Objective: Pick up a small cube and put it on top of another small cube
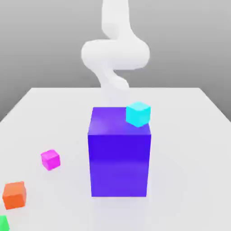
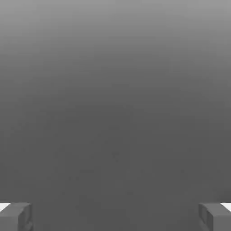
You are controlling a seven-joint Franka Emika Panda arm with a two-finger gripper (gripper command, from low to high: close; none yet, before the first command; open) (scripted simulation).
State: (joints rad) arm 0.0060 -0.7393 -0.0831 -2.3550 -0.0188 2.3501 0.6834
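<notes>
So the small cube (image 1: 50, 159), the magenta-pink one, sits on the white table (image 1: 189, 149) toward the exterior view's left, well apart from the big purple-blue block (image 1: 119, 158) in the middle, with bare table all around it. An orange cube (image 1: 14, 195) is nearer the front on that same side, near the table's left edge, and a green cube (image 1: 3, 223) pokes in at the very corner of the picture, cut off by the frame. A cyan cube (image 1: 138, 113) appears to perch on the block's top right back corner, overhanging the edge a bit. The white arm (image 1: 115, 52) curls up behind the block. The whole right side of the table is open room. In the hand view the hand (image 2: 115, 216) is spread wide, one finger (image 2: 16, 216) at each side, nothing between them.
</notes>
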